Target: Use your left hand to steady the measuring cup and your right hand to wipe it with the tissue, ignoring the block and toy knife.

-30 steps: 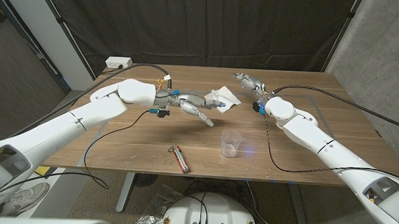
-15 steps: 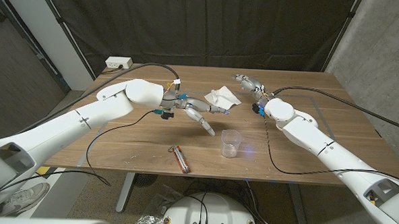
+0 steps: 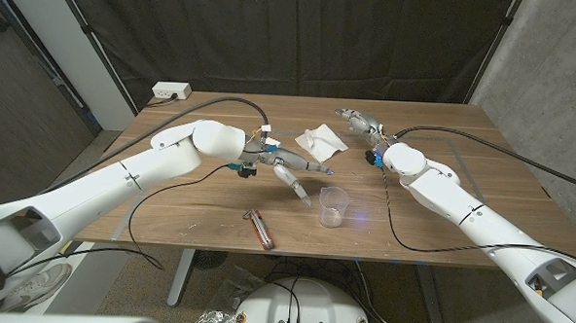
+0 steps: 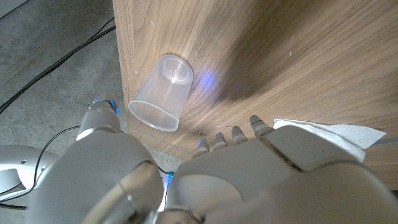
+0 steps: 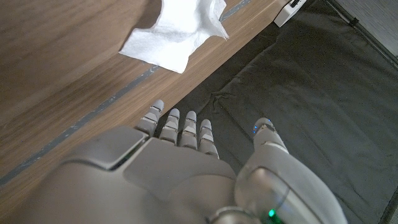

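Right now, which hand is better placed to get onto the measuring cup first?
The left. The left hand hangs open just beside the measuring cup, fingers angled toward it. The right hand is open at the table's far side, nearer the tissue than the cup, which suits its wiping role.

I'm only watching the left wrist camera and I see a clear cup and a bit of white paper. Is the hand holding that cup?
Observer: No. From the head view, the left hand is beside the measuring cup, apart from it and holding nothing.
Operator: Is anything else lying on the table?
Observer: Yes, a toy knife lies near the front edge, on the left arm's side of the cup.
Operator: And the other hand, has it got the paper?
Observer: No. The right hand is open beside the tissue, which lies loose on the table; the right wrist view shows a gap between the fingertips and the tissue.
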